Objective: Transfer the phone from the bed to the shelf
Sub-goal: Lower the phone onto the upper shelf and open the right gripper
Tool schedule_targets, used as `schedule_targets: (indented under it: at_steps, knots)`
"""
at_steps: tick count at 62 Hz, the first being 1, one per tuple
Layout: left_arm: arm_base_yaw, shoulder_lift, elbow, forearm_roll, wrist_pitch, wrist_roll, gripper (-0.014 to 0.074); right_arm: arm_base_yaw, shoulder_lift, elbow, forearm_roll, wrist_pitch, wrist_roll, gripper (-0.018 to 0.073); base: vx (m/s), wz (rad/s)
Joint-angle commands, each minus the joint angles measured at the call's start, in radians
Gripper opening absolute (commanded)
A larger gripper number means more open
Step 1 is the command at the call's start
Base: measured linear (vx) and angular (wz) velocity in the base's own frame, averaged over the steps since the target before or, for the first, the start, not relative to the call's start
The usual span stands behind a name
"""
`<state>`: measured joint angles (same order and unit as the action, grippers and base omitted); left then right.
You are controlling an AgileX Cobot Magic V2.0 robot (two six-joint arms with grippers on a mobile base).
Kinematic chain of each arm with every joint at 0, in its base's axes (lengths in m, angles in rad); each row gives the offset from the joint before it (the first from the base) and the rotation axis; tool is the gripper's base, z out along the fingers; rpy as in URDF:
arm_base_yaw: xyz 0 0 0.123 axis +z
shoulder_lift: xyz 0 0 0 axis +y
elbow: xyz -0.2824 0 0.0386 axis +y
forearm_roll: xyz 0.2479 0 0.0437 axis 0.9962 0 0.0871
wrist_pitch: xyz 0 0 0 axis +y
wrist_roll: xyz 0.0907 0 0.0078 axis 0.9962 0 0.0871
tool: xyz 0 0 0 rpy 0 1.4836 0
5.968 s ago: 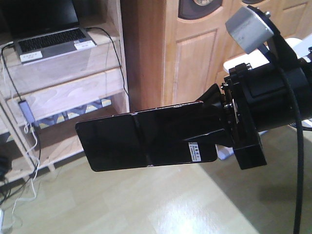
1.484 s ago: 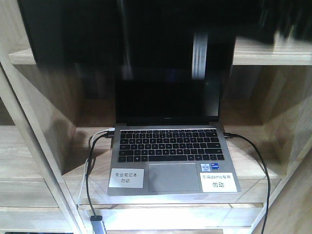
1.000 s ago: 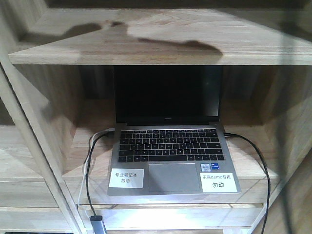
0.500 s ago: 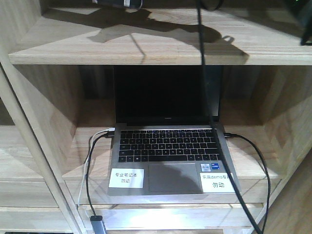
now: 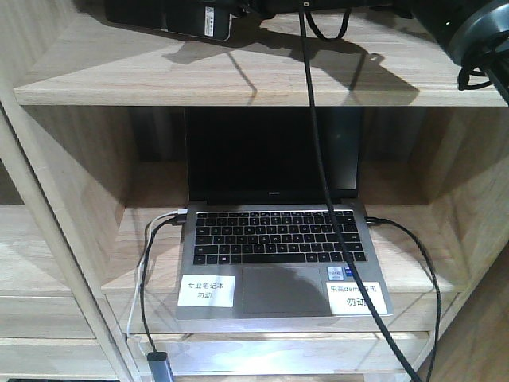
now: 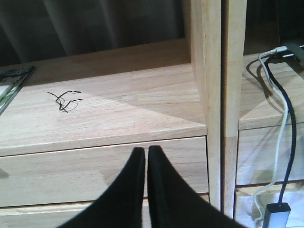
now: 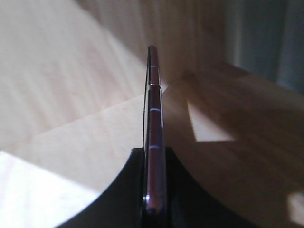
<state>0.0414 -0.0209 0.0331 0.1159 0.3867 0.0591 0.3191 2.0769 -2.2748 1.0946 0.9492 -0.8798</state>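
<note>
Your right gripper [image 7: 154,190] is clamped on the phone [image 7: 154,137], edge-on between its fingers.
You have the phone over the shelf's [image 5: 238,79] top board, far left, above the laptop [image 5: 274,239]; your left gripper [image 6: 146,156] is closed and empty.

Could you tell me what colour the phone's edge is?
Pinkish-purple metallic edge of the thin phone, clearest in the right wrist view.
</note>
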Motion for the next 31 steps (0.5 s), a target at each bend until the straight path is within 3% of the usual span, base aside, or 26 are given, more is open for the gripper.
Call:
schedule_targets:
  at_steps: [1,31]
  knots:
    - [0.001,-0.007,0.005,-0.002,-0.073,0.0,0.0001,0.001,-0.063,-0.034,0.063,-0.071,-0.026,0.0,0.0,0.0]
    - [0.001,-0.007,0.005,-0.002,-0.073,0.0,0.0001,0.001,-0.063,-0.034,0.062,-0.074,-0.026,0.0038,0.0,0.0]
